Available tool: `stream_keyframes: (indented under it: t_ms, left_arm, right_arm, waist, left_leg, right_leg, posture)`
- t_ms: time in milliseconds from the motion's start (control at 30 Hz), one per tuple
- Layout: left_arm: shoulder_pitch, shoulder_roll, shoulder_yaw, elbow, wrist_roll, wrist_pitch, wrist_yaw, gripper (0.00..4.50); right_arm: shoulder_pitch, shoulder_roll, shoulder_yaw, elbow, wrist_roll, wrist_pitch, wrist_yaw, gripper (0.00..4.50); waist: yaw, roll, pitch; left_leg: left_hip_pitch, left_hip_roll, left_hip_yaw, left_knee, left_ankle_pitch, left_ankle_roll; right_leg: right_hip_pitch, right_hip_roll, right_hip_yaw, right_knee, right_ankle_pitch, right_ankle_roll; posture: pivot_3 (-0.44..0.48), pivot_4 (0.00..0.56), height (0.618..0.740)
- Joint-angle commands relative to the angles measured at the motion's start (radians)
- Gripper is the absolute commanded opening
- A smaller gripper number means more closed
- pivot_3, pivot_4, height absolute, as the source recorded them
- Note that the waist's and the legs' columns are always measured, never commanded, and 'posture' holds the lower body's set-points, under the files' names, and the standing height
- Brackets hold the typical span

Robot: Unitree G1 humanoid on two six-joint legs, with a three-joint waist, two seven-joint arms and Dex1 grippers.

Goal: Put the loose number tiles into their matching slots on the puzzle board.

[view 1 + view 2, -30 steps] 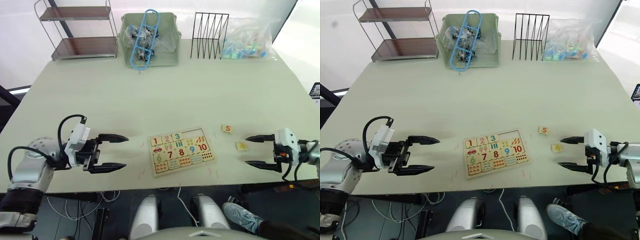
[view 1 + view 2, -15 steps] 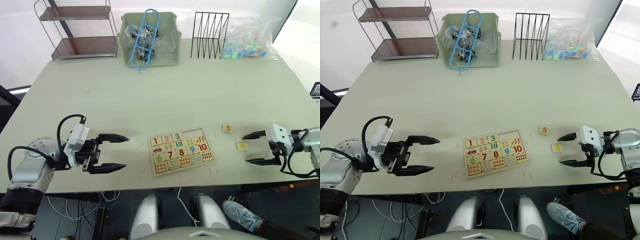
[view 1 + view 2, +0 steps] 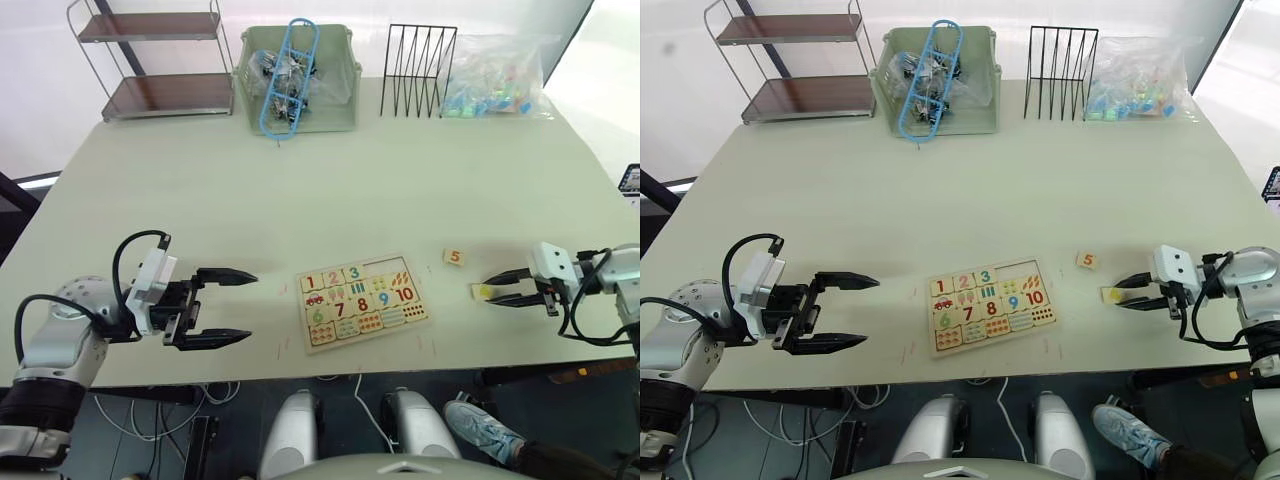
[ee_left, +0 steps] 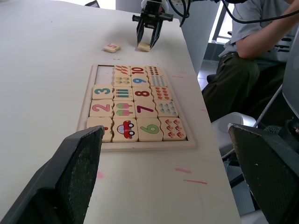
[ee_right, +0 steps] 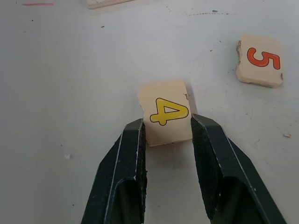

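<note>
Right fingers [image 5: 133, 154] pinch the square wooden 4 tile [image 5: 165, 112]; left fingers [image 3: 228, 306] gape.

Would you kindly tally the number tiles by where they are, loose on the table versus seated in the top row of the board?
Loose on the table: 2, the 4 tile between the right claw fingers and the 5 tile.
Seated in the puzzle board top row: 3, the 1, 2 and 3.
Total: 5.
</note>
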Motion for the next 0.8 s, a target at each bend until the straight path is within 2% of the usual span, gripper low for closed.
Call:
stream_keyframes:
  t_ms: [33,133,300,500,567,800]
  left_arm:
    - [0.001,-0.004,0.022,-0.028,-0.020,-0.016,-0.035,4.50]
    - [0.004,-0.012,0.031,-0.029,-0.019,-0.013,-0.035,4.50]
    - [0.013,-0.023,0.051,-0.037,-0.020,-0.003,-0.035,4.50]
    - [0.035,-0.021,0.091,-0.041,-0.020,0.012,-0.035,4.50]
    - [0.038,-0.024,0.100,-0.040,-0.018,0.012,-0.035,4.50]
    - [0.058,-0.050,0.140,-0.045,-0.006,0.011,-0.035,4.50]
  right_arm:
    - [-0.001,-0.007,-0.018,-0.059,0.003,0.064,-0.018,0.85]
    - [0.019,-0.021,-0.030,-0.156,0.010,0.151,-0.050,0.85]
    - [0.097,-0.055,-0.061,-0.455,0.073,0.419,-0.113,0.85]
    - [0.126,-0.107,-0.038,-0.718,0.002,0.656,-0.268,0.85]
    - [0.113,-0.123,-0.001,-0.781,-0.031,0.728,-0.283,0.85]
    - [-0.067,-0.055,0.093,-0.892,-0.016,0.980,-0.308,0.85]
  waist:
    - [-0.001,0.000,0.000]
    - [0.000,0.000,0.000]
    - [0.003,0.001,0.001]
    - [0.003,0.001,0.001]
    - [0.003,0.001,0.001]
    - [-0.001,0.001,0.001]
  left_leg:
    - [0.000,0.000,0.000,0.000,0.000,0.000]
    - [0.000,0.000,0.000,0.000,0.000,0.000]
    - [-0.001,0.000,0.000,0.000,0.000,0.000]
    - [-0.002,0.000,0.000,0.000,0.000,0.000]
    - [-0.002,0.000,0.000,0.000,0.000,0.000]
    - [-0.002,0.000,0.000,0.000,0.000,0.000]
  right_leg:
    - [0.000,0.000,0.000,0.000,0.000,0.000]
    - [0.000,0.000,0.000,0.000,0.000,0.000]
    - [-0.001,0.000,0.000,0.000,0.000,0.000]
    - [-0.002,0.000,-0.001,0.000,0.000,0.000]
    - [-0.002,0.000,-0.001,0.000,0.000,0.000]
    - [-0.003,0.000,0.000,0.001,-0.002,-0.003]
  posture:
    - [0.000,0.150,0.740]
    - [0.000,0.150,0.740]
    - [0.000,0.150,0.740]
    - [0.000,0.150,0.740]
    - [0.000,0.150,0.740]
    - [0.000,0.150,0.740]
